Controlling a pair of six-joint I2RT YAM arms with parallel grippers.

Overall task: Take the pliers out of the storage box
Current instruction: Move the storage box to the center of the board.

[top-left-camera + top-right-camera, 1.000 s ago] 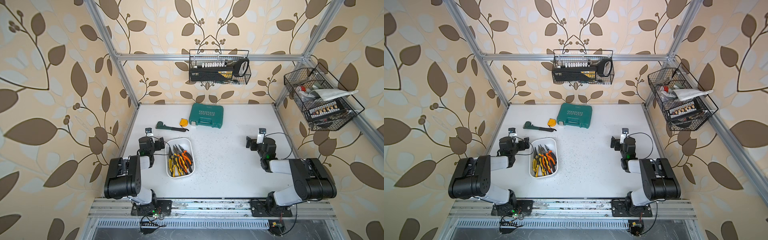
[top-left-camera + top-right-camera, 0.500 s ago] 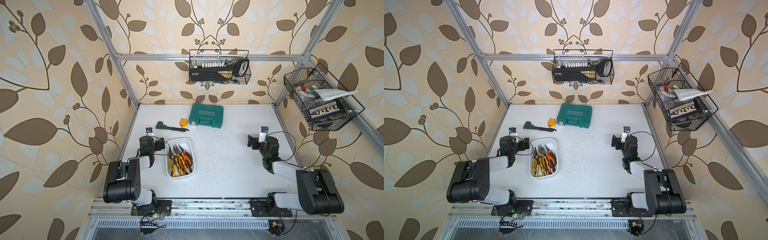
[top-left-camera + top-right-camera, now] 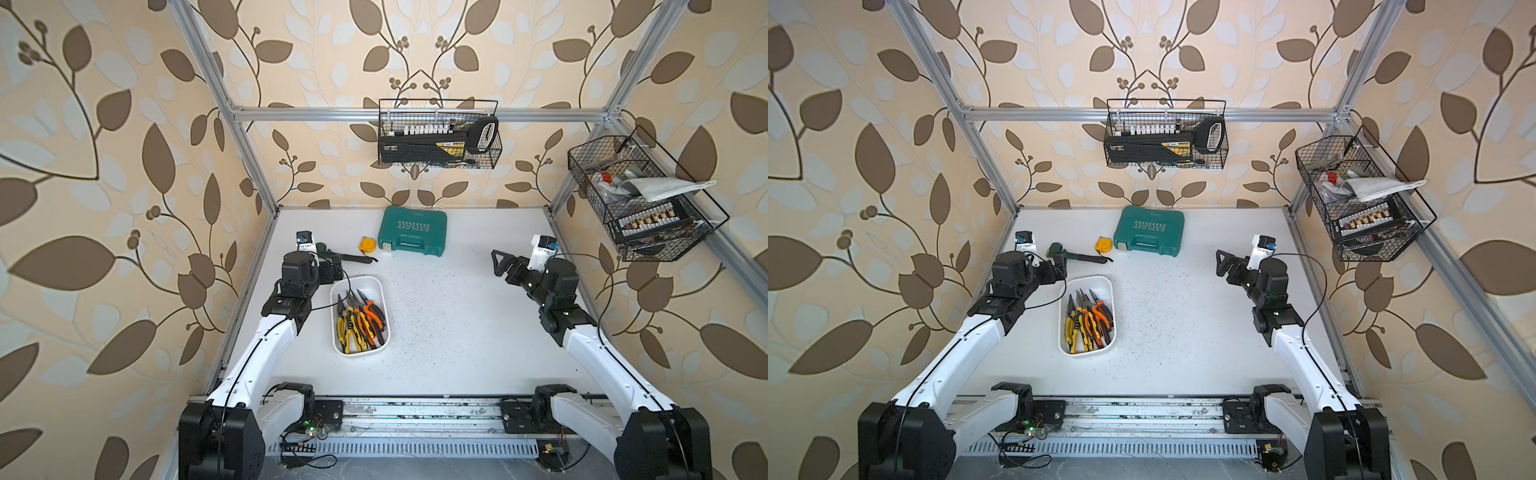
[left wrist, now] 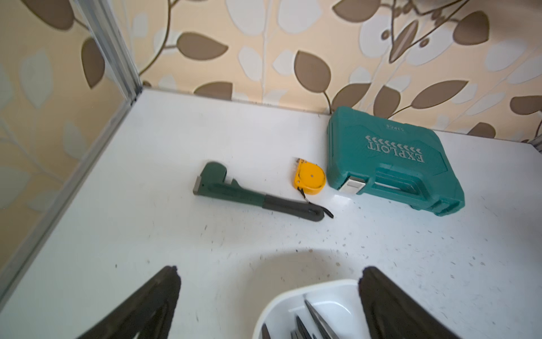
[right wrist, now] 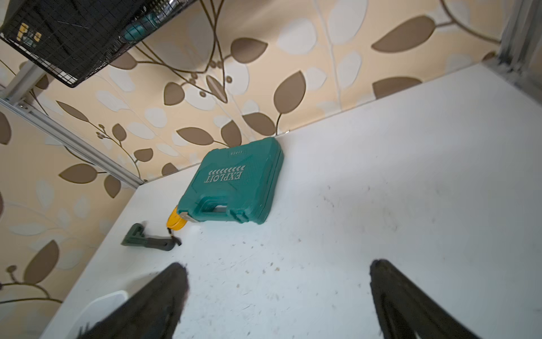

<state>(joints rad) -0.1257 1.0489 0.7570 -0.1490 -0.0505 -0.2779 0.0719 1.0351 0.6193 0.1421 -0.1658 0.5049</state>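
The pliers (image 3: 359, 322) lie heaped inside the storage box (image 3: 360, 281), their dark noses toward the back wall and their yellow-and-black and orange-and-black handles toward my base; they overlap, so I cannot count them for certain; none of them is outside the box. The box sits on the white table (image 3: 457, 332), left of the middle and close to my left arm, with its long side running front to back.

My left gripper (image 3: 334, 266) hangs just beside the box's far left corner; its jaws are spread wide and hold nothing; in my left wrist view the box's rounded far end (image 4: 293, 293) and a few plier tips (image 4: 316, 320) show low between the two black fingers (image 4: 158, 296). My right gripper (image 3: 496, 264) is well apart from the box, out over the right side of the table, its jaws likewise wide apart and empty; only bare, speckled tabletop lies between them in the right wrist view.

Beyond the box lies a dark green pipe wrench (image 3: 353, 257); a yellow tape measure (image 3: 367, 244) sits just beside it; next to that, near the back wall, a teal case (image 3: 413, 230) marked EXPLOIT lies flat. Two black wire baskets hang on the frame, one at the back (image 3: 438, 133) and one on the right (image 3: 640, 199), both holding tools.
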